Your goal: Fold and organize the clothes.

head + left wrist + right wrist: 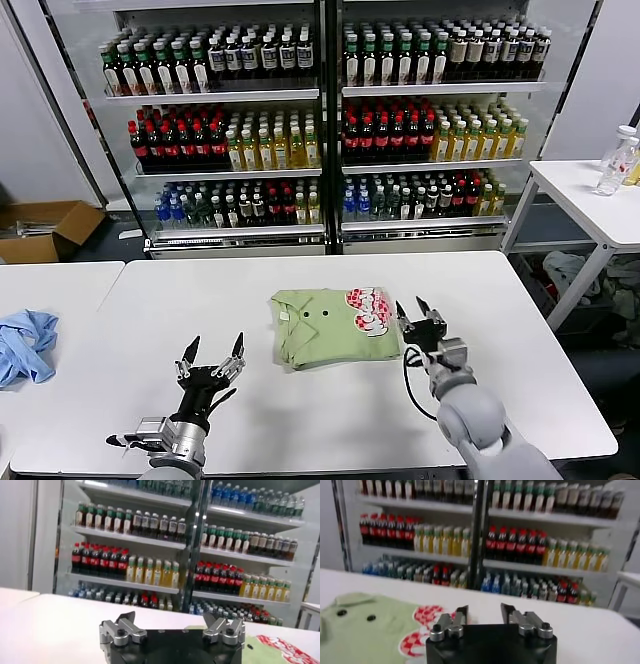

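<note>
The light green polo shirt lies folded into a compact rectangle at the middle of the white table, collar and two dark buttons up, red-and-white print at its right edge. It also shows in the right wrist view, and its edge shows in the left wrist view. My right gripper is open and empty, just right of the shirt's print. My left gripper is open and empty, over bare table to the shirt's front left.
A light blue garment lies on the adjoining table at the left. Glass-door coolers full of bottles stand behind. A side table with a clear bottle is at the right. A cardboard box sits on the floor at the left.
</note>
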